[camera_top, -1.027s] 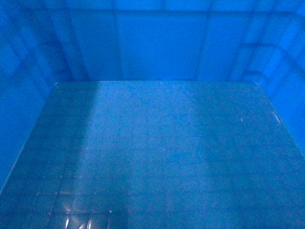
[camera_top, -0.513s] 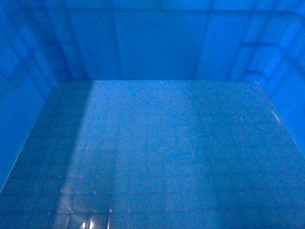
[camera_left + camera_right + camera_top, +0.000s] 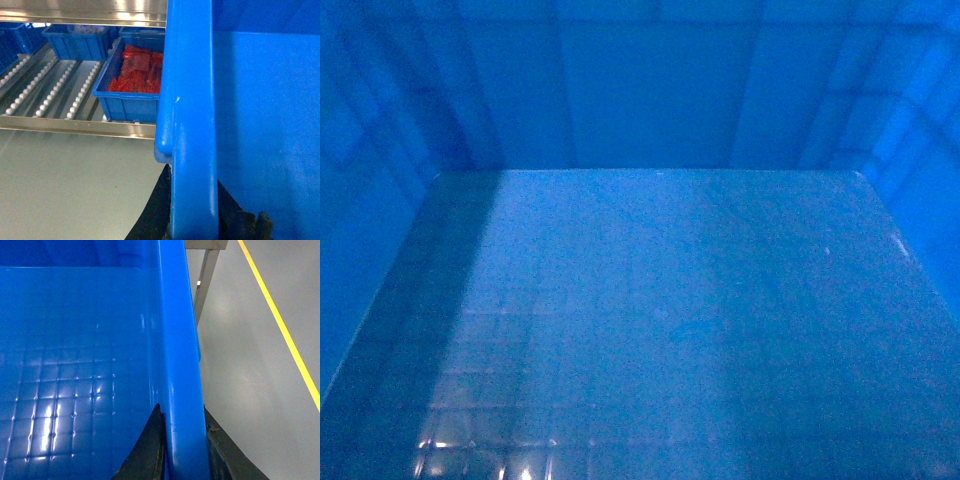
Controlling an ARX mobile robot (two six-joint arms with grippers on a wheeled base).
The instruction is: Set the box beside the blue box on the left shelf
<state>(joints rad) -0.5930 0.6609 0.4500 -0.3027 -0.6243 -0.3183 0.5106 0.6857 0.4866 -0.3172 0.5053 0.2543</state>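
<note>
The box (image 3: 660,300), a big bright-blue crate, fills the head view with its gridded floor and panelled walls. In the left wrist view my left gripper (image 3: 194,202) is shut on the box's left rim (image 3: 190,100), one dark finger on each side of it. My right gripper (image 3: 182,435) is shut on the right rim (image 3: 175,330) in the same way. Beyond the left rim a smaller blue box (image 3: 130,107) holding red packets stands at the front of the roller shelf (image 3: 50,95). The carried box is held off that shelf, in front of it and above the floor.
More blue bins (image 3: 75,42) stand further back on the rollers, under an upper metal rail (image 3: 85,17). The shelf's front rail (image 3: 75,127) borders grey floor (image 3: 65,190). On the right are a metal post (image 3: 205,280) and a yellow floor line (image 3: 280,325).
The box keeps its place in the head view. The lit band on its floor has widened toward the left wall, and the glints near the bottom edge have shifted.
</note>
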